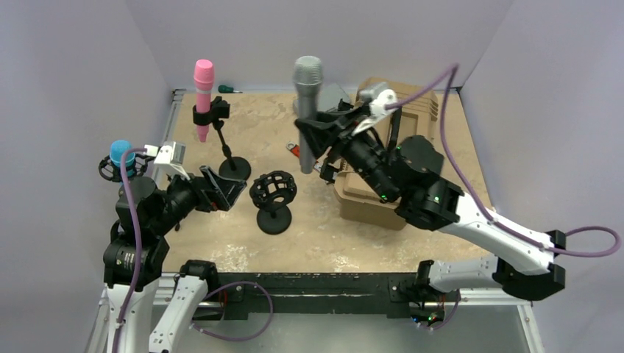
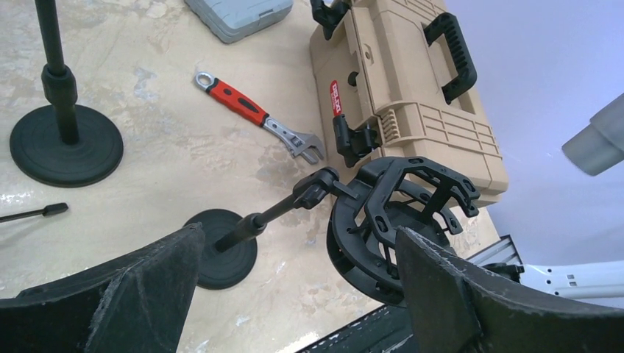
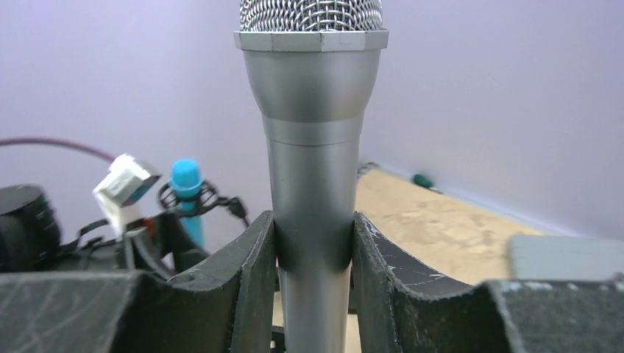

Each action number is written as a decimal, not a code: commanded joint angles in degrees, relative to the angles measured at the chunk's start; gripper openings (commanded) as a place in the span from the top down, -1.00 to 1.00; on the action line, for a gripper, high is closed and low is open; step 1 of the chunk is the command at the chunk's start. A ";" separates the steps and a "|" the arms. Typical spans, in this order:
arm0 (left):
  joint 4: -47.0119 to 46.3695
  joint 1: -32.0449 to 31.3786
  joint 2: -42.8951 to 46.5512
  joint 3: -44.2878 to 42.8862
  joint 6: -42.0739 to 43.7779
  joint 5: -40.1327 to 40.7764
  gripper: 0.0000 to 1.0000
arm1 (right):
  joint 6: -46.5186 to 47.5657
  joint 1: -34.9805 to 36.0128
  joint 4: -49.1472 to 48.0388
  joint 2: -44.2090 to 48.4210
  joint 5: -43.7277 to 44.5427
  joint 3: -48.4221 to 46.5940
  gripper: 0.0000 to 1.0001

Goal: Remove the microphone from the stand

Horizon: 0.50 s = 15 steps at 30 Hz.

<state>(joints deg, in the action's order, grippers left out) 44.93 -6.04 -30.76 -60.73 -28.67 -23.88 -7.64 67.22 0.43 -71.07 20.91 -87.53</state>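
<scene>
Mic (image 1: 307,110) clamped in right gripper (image 3: 313,254), up clear of empty stand (image 1: 273,193); left gripper (image 2: 298,294) open, left of stand. Removal looks done.

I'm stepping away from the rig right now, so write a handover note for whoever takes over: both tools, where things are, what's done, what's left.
Right tool: shut on the gray microphone, held upright in the air.
Left tool: open, holding nothing, facing the empty stand.
Done: the microphone is out of the stand's cage.
Left: probably just set the microphone down on the table and release.
</scene>
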 commanded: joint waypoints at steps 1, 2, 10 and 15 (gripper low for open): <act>0.02 -0.20 -0.62 -2.80 2.03 1.51 -0.97 | 3.22 0.19 -4.70 6.55 14.48 7.92 1.00; -0.20 -0.20 -0.85 -2.81 2.03 1.55 -0.97 | 2.58 0.19 -3.95 7.57 15.45 9.83 1.00; -2.98 -0.26 -4.46 -2.72 1.50 -0.82 -0.97 | -11.16 0.19 5.41 9.63 9.24 18.06 1.00; -4.01 -0.24 -5.07 -2.90 0.48 -2.02 -0.97 | -15.08 0.20 8.54 8.68 10.32 22.00 1.00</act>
<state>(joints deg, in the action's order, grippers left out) 43.90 -6.04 -35.70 -61.78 -27.90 -24.08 -17.10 67.18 6.48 -62.48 30.48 -66.83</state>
